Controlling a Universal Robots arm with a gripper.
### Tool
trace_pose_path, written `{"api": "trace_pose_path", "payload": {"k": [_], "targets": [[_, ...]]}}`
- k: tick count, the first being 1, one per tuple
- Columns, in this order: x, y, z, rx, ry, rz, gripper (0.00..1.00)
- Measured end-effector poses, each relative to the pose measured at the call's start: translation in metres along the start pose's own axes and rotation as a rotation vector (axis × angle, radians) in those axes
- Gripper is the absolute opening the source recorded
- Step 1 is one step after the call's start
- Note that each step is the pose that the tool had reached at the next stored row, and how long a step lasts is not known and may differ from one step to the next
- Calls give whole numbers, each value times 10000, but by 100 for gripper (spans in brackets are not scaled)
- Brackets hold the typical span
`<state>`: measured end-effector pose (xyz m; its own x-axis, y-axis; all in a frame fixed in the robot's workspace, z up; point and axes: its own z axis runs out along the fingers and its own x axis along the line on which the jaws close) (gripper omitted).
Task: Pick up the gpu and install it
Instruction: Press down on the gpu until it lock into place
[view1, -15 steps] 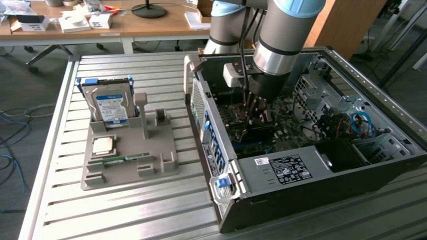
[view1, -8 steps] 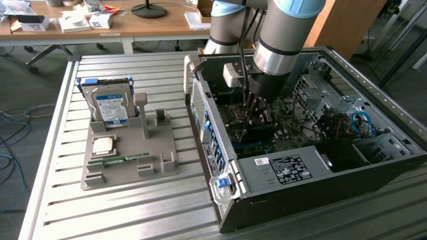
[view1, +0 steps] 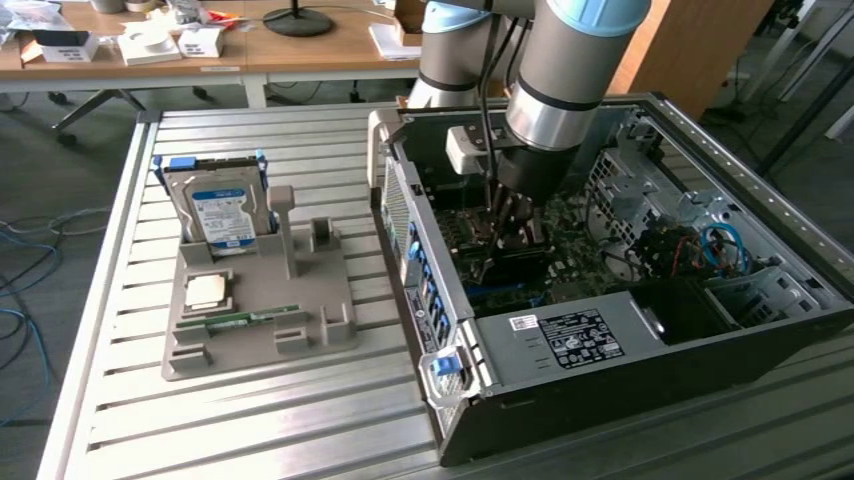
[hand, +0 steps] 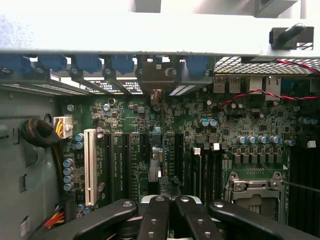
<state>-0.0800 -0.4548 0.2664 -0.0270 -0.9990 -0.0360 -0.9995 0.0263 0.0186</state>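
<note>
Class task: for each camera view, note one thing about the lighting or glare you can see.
Exterior view: even daylight; the metal table shines pale, while the computer case interior is shadowed. Wrist view: the case's upper edge is washed out white, and the motherboard below is dim but legible.

A: Setting? Type + evidence.

B: Robotics lab / test workshop w/ office-style furniture. Ribbed aluminium worktable (view1: 267, 420), slotted profile. Open desktop PC case (view1: 747, 310) lying on it, side panel off, motherboard (hand: 250, 125) exposed. Grey moulded parts fixture (view1: 254, 320) beside case, holding blue-labelled hard drive (view1: 220, 215) upright + small components.

A: Background?

B: Wooden desks (view1: 307, 50) at rear w/ small boxes (view1: 147, 45), papers, black lamp base (view1: 296, 20). Loose cables (view1: 20, 260) on grey floor at exterior view's left. Industrial robot arm (view1: 561, 70), grey w/ light-blue joint caps, reaching into case.
</note>
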Motion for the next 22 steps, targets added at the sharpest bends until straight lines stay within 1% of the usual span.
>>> {"api": "trace_pose_path", "payload": {"k": [22], "targets": [[-20, 0, 27, 1, -31, -1, 11]]}}
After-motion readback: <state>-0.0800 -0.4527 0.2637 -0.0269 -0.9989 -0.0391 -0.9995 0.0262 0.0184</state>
